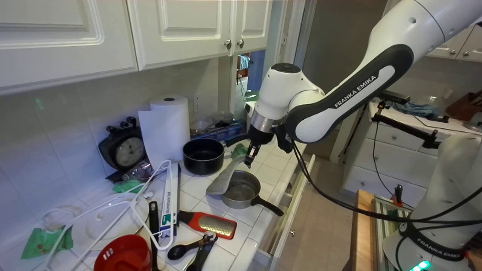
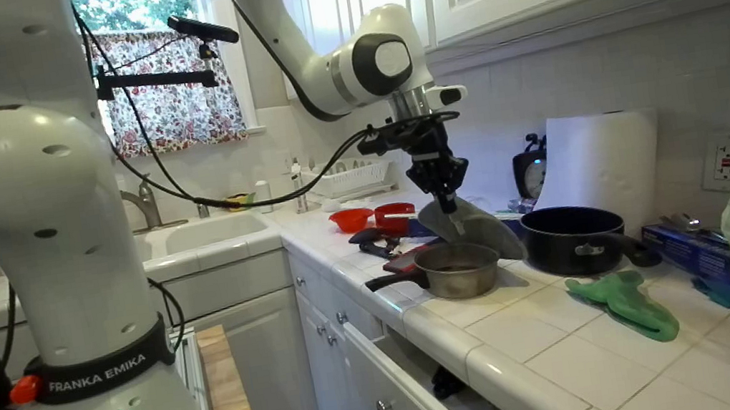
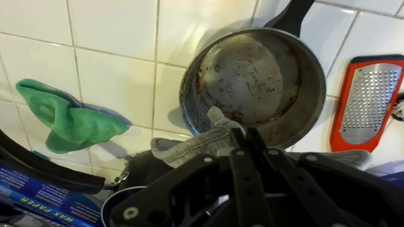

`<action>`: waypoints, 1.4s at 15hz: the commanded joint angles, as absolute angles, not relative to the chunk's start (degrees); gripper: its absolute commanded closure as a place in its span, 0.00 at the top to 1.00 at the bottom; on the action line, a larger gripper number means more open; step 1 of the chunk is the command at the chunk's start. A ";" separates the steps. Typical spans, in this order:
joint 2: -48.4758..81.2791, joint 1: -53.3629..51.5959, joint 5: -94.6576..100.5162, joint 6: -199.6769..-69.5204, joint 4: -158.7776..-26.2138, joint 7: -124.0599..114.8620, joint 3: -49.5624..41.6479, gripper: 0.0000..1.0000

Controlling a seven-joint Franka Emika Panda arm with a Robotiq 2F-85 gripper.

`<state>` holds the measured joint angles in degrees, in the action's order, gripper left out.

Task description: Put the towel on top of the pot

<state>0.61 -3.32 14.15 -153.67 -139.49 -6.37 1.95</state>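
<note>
The towel (image 1: 225, 177) is a limp grey-green cloth. My gripper (image 1: 248, 162) is shut on its edge and holds it up. In an exterior view the towel (image 2: 485, 230) droops behind the pot, on the black pot's side. The pot (image 2: 462, 281) is a small silver saucepan with a dark handle, upright on the tiles. In the wrist view the fingertips (image 3: 247, 130) are over the near rim of the pot (image 3: 249, 75), and the towel (image 3: 195, 146) overlaps that rim. Most of the pot's inside shows uncovered. I cannot tell whether the towel touches the pot. The gripper hides part of the towel.
A black pot (image 1: 203, 162) and a paper-towel roll (image 1: 171, 128) stand behind. A mint-green cloth (image 2: 629, 303) lies on the tiles. A red grater (image 1: 214, 225), a hanger (image 1: 133, 203) and a red bowl (image 1: 124, 256) lie nearby. A drawer (image 2: 392, 389) stands open below the counter edge.
</note>
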 commanded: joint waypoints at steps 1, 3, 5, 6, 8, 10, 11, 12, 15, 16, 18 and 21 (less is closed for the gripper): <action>-2.57 -3.19 13.10 -154.90 -143.72 -5.40 2.33 0.04; -2.57 -2.95 15.36 -155.46 -144.57 -6.98 2.23 0.04; -1.80 -2.83 16.24 -155.59 -145.00 -7.26 2.23 0.05; -1.07 -2.68 17.04 -155.52 -144.87 -7.78 2.13 0.05; 1.00 -2.40 17.45 -154.40 -144.10 -7.79 1.86 0.05; 3.08 -2.14 18.04 -154.80 -143.45 -8.11 1.38 0.04; 3.95 -2.06 17.74 -155.73 -143.45 -7.86 1.10 0.04; 4.54 -2.10 17.80 -155.79 -143.32 -7.96 0.86 0.05; 5.37 -2.41 17.85 -156.68 -143.48 -8.39 0.06 0.04; 5.20 -2.53 17.71 -156.80 -143.73 -8.06 -0.03 0.04; 5.20 -2.72 17.82 -156.51 -143.92 -7.70 -0.09 0.05; 6.11 -2.80 17.51 -155.20 -143.40 -6.75 0.03 0.05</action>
<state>5.18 -2.47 15.94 -155.67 -143.79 -6.60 0.41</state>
